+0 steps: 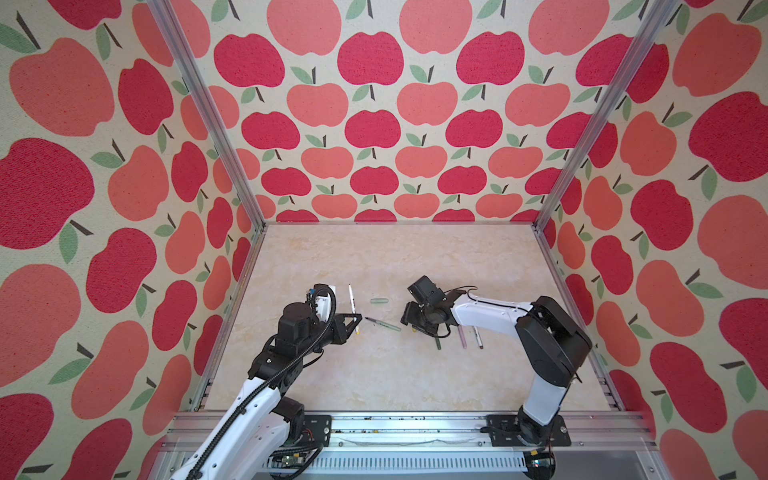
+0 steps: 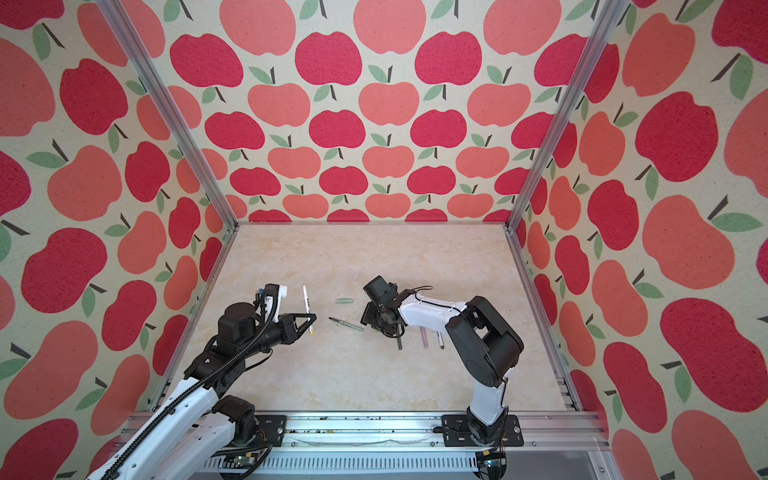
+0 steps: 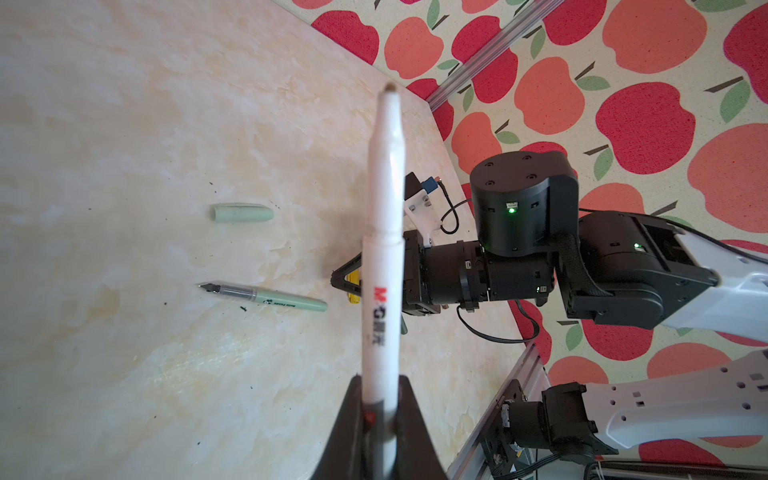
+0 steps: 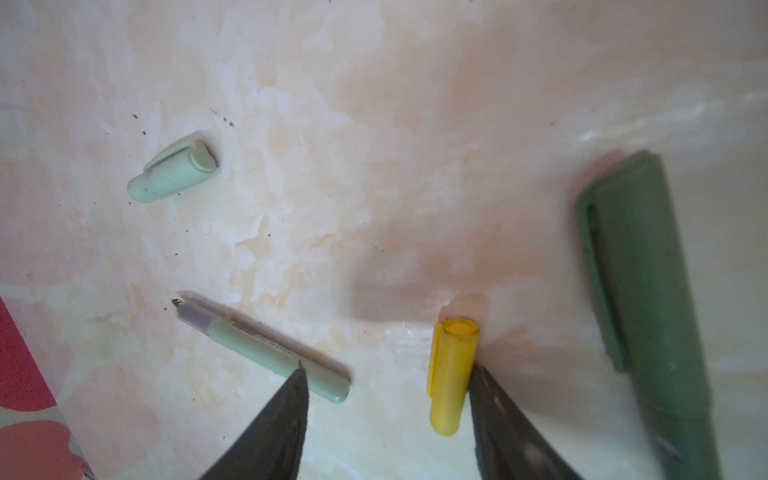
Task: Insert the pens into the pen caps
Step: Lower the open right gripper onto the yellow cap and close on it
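**Yellow cap about to be taken for the white pen**

As I judge it, the step in hand was the taking of the yellow cap (image 4: 451,374). The right gripper (image 4: 388,369) stood low over the table (image 1: 374,374) with its jaws apart and the cap lying between them. One finger (image 4: 498,415) touched the side of the cap and the opposite one was well apart from it, so nothing was held there. The left gripper (image 3: 380,380) was closed on the white pen (image 3: 382,249), near its back end, and held it above the table with the tip free.

The next move called for closing squarely on the cap, lifting it, and turning its open mouth toward the pen tip, on one line with the pen.

The pale green pen (image 4: 262,349) lay at the far finger, whether touching I could not tell, and might be pushed. The pale green cap (image 4: 172,174) lay near. The dark green pen (image 4: 640,291), seemingly capped, lay on the other side. In a top view the pink pen (image 1: 462,337) and the brown-ended pen (image 1: 478,338) lay beyond, partly hidden by the arm.
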